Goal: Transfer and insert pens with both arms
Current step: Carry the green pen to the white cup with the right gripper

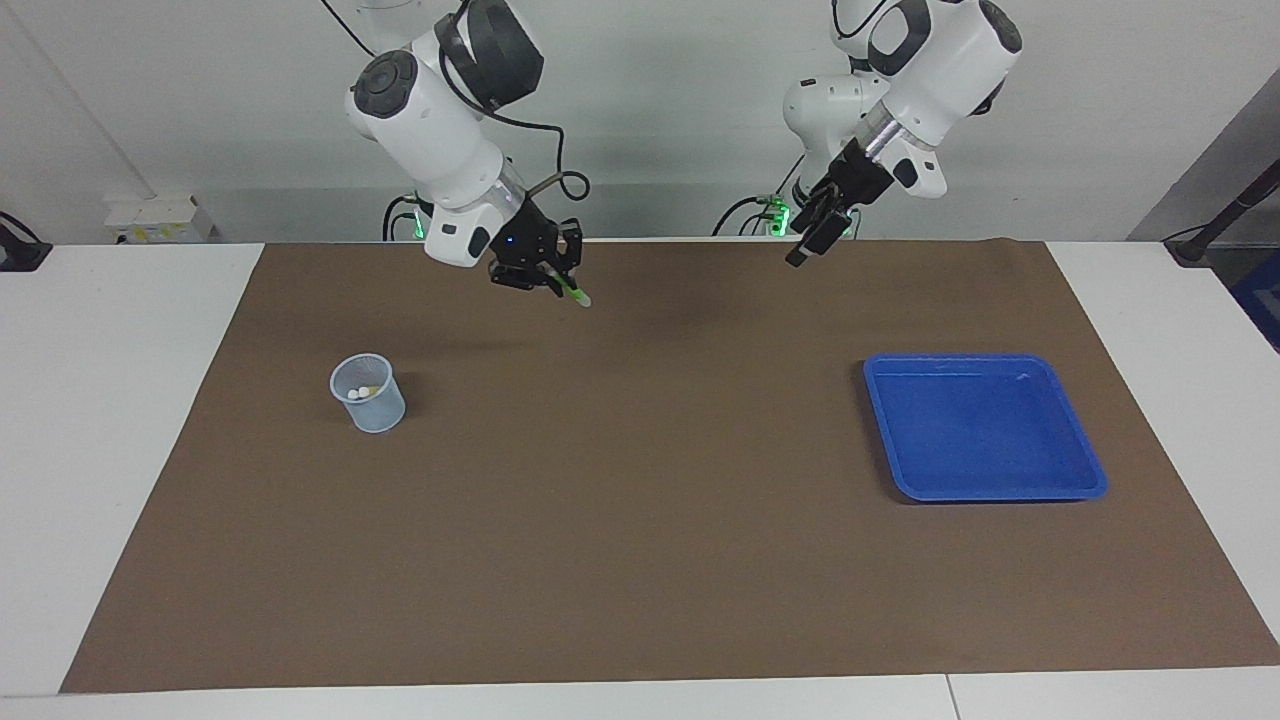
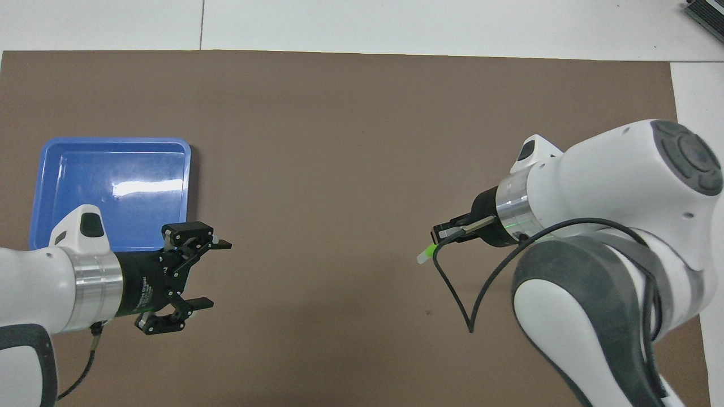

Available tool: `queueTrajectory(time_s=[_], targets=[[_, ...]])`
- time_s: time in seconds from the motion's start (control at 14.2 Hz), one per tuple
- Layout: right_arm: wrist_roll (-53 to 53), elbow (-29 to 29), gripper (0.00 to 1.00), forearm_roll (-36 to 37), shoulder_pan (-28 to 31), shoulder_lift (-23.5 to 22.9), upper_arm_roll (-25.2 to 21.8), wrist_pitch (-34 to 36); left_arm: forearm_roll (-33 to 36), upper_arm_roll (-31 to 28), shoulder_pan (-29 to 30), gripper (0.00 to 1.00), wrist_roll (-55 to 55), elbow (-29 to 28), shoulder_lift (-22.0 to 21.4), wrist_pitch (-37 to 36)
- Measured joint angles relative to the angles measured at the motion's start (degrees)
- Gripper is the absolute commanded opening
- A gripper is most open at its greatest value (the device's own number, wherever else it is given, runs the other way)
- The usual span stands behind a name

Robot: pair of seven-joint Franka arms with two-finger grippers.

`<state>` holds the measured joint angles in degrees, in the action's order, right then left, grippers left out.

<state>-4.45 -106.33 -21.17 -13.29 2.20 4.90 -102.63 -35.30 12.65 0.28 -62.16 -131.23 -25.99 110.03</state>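
Note:
My right gripper [image 1: 553,274] [image 2: 443,235] is shut on a green pen [image 1: 575,293] [image 2: 427,252], whose whitish end sticks out past the fingertips and slants down. It hangs over the brown mat [image 1: 640,500], off to one side of the clear cup [image 1: 368,393] and not above it. Two whitish pen ends [image 1: 358,393] show inside the cup, one on a yellow barrel. My right arm hides the cup in the overhead view. My left gripper [image 1: 806,248] [image 2: 216,275] is open and empty, in the air over the mat beside the blue tray [image 1: 985,430] [image 2: 113,192].
The blue tray holds nothing and lies toward the left arm's end of the mat. A black cable [image 2: 452,294] loops down from my right wrist. My two white arms with green-lit bases [image 1: 455,215] stand at the robots' edge of the table.

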Motion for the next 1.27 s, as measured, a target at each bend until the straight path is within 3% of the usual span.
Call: queueTrajectory(time_s=[0.21,0.42,0.78,1.06,1.27], targets=[[-9.89,4.2,0.0,10.82,3.11,0.92,-0.07,9.67,3.24,-0.2,5.78,1.0,16.98,-0.02,-0.61,-5.27],[-21.77,5.54,0.0,22.18,4.79,1.32,-0.11,12.07,8.22,-0.44,11.81,1.0,32.37,0.13,-0.94,-7.5],[-35.88,1.09,0.0,25.95,10.04,1.12,-0.13,0.9,16.55,-0.56,18.28,1.0,50.52,2.83,-0.72,-7.82],[-42.38,-4.9,0.0,25.96,15.45,1.61,-0.18,-7.42,21.65,-0.41,18.85,1.0,53.5,9.08,2.28,-9.89],[-41.35,-7.76,0.0,25.95,15.89,2.58,-0.02,-8.81,23.44,-0.08,18.78,1.0,53.8,13.69,5.35,-10.84]])
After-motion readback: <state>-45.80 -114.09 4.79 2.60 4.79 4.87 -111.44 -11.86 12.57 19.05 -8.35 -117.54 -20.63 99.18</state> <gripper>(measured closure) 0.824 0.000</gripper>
